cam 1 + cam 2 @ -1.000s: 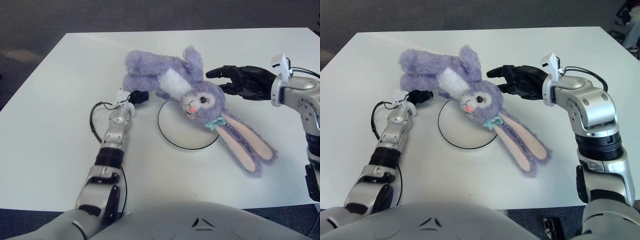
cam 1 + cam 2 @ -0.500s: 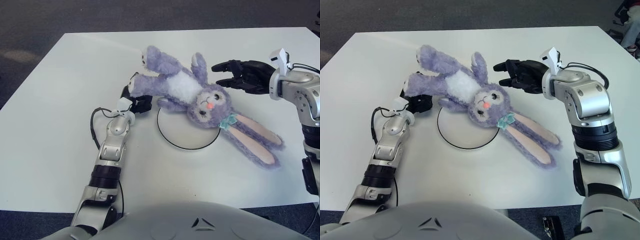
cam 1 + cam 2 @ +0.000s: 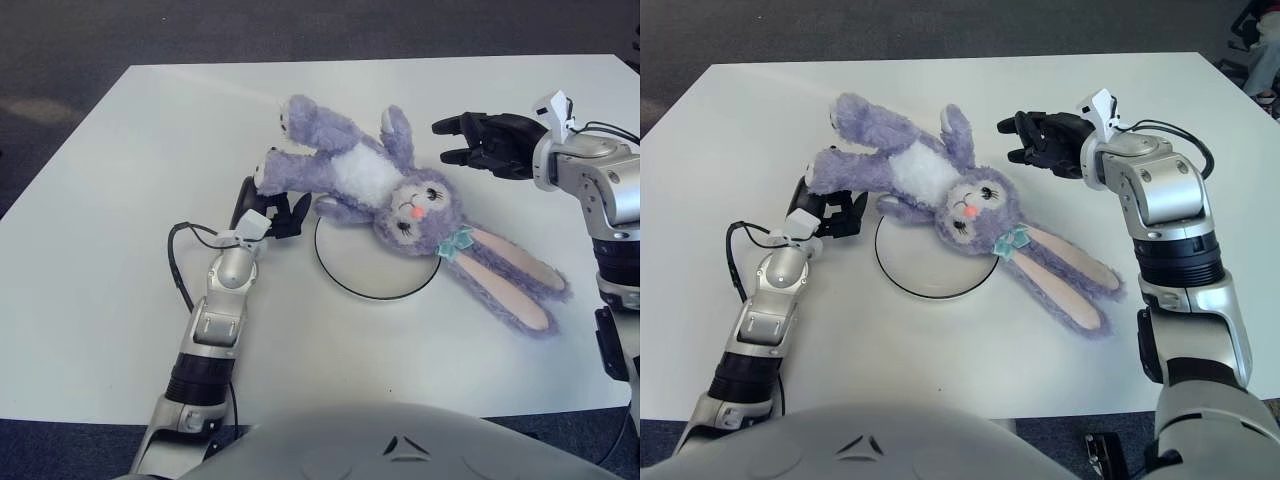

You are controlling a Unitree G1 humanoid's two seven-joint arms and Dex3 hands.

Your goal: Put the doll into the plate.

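Observation:
A purple plush bunny doll [image 3: 365, 180] lies face up on the white table. Its head [image 3: 415, 205] covers the upper right rim of the round white plate [image 3: 365, 265]. Its body and legs stretch up and left off the plate, and its long ears [image 3: 510, 285] trail right onto the table. My left hand [image 3: 270, 205] is nearly closed just below the doll's near leg, at the plate's left edge, holding nothing. My right hand [image 3: 460, 140] is open with fingers spread, up and right of the doll's head, apart from it.
The white table [image 3: 120, 200] carries only the plate and the doll. Its far edge runs along the top of the view, with dark carpet [image 3: 300, 30] beyond it. A black cable [image 3: 178, 262] loops beside my left forearm.
The doll turned face up and its legs shifted slightly right. My left hand closed slightly. My right hand drew back up and right from the head.

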